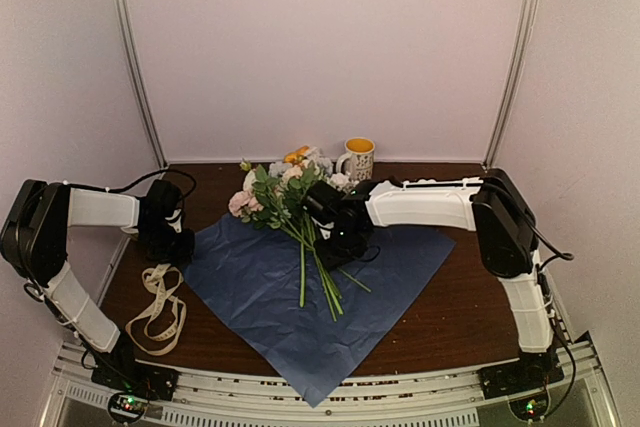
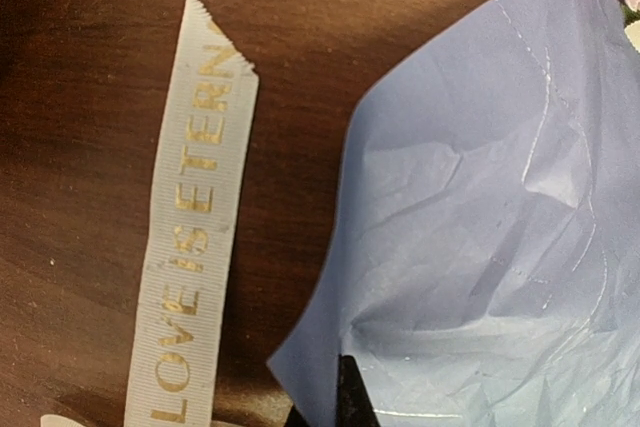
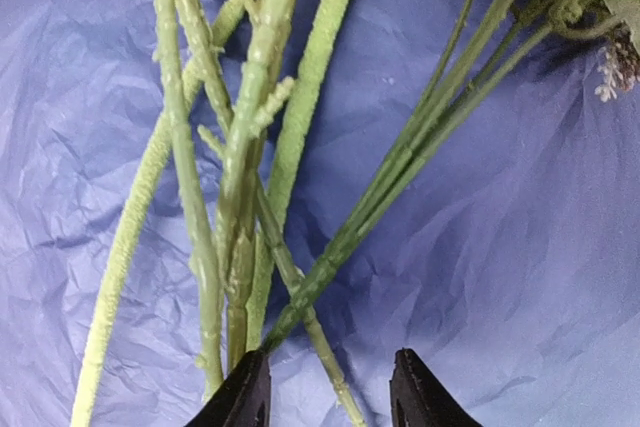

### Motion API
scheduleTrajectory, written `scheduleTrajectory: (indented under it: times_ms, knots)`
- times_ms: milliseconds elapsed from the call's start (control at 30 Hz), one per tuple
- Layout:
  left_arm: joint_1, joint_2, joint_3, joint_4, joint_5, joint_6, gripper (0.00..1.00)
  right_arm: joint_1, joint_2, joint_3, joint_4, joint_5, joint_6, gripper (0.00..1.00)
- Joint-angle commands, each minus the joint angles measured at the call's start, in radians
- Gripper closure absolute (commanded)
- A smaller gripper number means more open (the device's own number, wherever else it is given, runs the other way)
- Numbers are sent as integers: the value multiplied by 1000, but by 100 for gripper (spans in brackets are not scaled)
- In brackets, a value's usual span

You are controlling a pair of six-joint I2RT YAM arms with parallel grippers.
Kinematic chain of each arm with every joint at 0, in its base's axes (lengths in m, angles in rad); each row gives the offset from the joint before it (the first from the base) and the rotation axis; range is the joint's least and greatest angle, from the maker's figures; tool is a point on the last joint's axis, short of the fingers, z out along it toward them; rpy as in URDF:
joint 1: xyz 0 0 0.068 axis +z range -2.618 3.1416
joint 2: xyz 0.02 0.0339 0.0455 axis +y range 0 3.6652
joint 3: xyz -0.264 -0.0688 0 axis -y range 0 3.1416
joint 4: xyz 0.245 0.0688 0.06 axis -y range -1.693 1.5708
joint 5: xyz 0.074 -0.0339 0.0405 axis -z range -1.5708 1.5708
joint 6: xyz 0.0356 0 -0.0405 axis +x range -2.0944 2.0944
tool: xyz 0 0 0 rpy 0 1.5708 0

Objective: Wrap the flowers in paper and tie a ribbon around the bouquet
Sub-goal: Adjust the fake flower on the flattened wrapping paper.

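The paper (image 1: 250, 292) lies spread as a dark blue diamond on the table. The flowers (image 1: 285, 187) rest on it, blooms toward the back wall and green stems (image 1: 320, 282) pointing to the front. My right gripper (image 1: 337, 237) hovers over the stems (image 3: 250, 147). In the right wrist view it (image 3: 330, 397) stands open, with one thin stem running loosely between its fingertips (image 3: 245, 397). My left gripper (image 1: 178, 245) is at the paper's left corner, and in its wrist view it (image 2: 345, 402) is shut on the pale sheet's edge (image 2: 480, 207). The ribbon (image 1: 160, 312) loops at the front left, its lettered end (image 2: 195, 227) beside that corner.
A white patterned mug (image 1: 358, 158) with orange contents stands at the back, just right of the blooms. Metal posts rise at both back corners. The paper's front tip hangs over the table's near edge.
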State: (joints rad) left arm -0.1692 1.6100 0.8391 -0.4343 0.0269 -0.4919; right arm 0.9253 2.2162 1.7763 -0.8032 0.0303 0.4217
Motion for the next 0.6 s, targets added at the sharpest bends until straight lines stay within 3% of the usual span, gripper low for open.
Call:
scheduleTrajectory:
  times_ms: [0,133,267,333,433,567]
  knots:
    - [8,-23,9,28,18,21,100,5,-112,-69,-25,28,-6,56]
    - [9,-87,7,15,-1,18,70,5,-250,-197,-7,61,2,56]
    - [9,-196,24,-52,-79,11,28,6,-359,-313,-2,60,23,52]
    - [7,-262,35,-88,-117,9,14,7,-405,-378,2,44,40,52]
    - [4,-372,37,-118,-131,7,5,8,-470,-458,9,26,77,52]
    - [-1,-513,16,-149,-135,-5,3,10,-547,-545,21,26,116,51]
